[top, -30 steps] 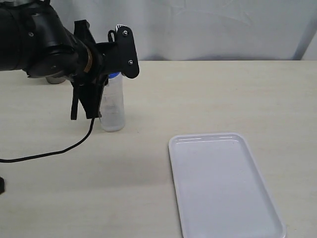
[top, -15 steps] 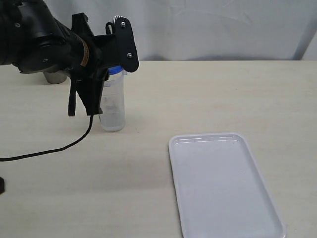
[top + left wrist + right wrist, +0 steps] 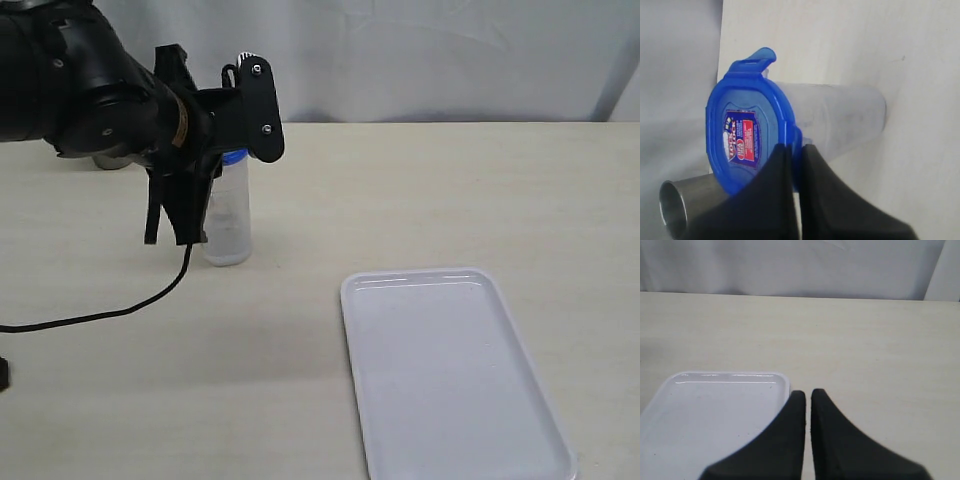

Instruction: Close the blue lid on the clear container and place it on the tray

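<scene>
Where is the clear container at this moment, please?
In the exterior view, the clear container stands upright on the table at the left, beside the left gripper, well apart from the tray nearer the camera.

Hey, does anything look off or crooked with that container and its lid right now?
Yes. In the left wrist view, one snap flap of the blue lid sticks outward instead of lying flat against the clear container, so that side looks unlatched. The container stands upright, and I see nothing spilled.

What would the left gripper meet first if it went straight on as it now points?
Probably the blue lid, at its edge atop the clear container; the left gripper, shut, seems right at it, though depth is unclear.
</scene>
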### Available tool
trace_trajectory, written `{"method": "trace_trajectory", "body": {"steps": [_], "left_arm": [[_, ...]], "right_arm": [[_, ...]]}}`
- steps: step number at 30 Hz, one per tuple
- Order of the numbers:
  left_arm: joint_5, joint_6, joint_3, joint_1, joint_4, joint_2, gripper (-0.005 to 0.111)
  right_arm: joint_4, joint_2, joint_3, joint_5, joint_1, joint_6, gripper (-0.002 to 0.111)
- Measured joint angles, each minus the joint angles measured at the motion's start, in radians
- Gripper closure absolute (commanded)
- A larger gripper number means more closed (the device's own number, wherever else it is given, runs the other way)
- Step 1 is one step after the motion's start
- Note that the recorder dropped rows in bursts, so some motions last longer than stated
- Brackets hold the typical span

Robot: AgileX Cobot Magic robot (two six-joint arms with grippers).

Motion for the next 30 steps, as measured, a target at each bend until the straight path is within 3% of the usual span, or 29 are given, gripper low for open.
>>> {"method": "trace_trajectory", "body": {"steps": [11, 14, 18, 21, 30], "left_arm": [[0.000, 0.000, 0.000, 0.000, -0.002, 0.000, 0.106], [0.000, 0.000, 0.000, 0.000, -0.002, 0.000, 0.098], [0.004, 0.000, 0.000, 0.000, -0.002, 0.000, 0.070], [0.008, 0.000, 0.000, 0.000, -0.004, 0.000, 0.058], [0.015, -0.052, 0.000, 0.000, 0.004, -0.011, 0.056]], "right_arm": [[0.000, 0.000, 0.000, 0.000, 0.000, 0.000, 0.104], [0.000, 0.000, 0.000, 0.000, 0.000, 0.000, 0.104], [0.000, 0.000, 0.000, 0.000, 0.000, 0.000, 0.104], [0.000, 0.000, 0.000, 0.000, 0.000, 0.000, 0.104], [0.000, 0.000, 0.000, 0.000, 0.000, 0.000, 0.104]]}}
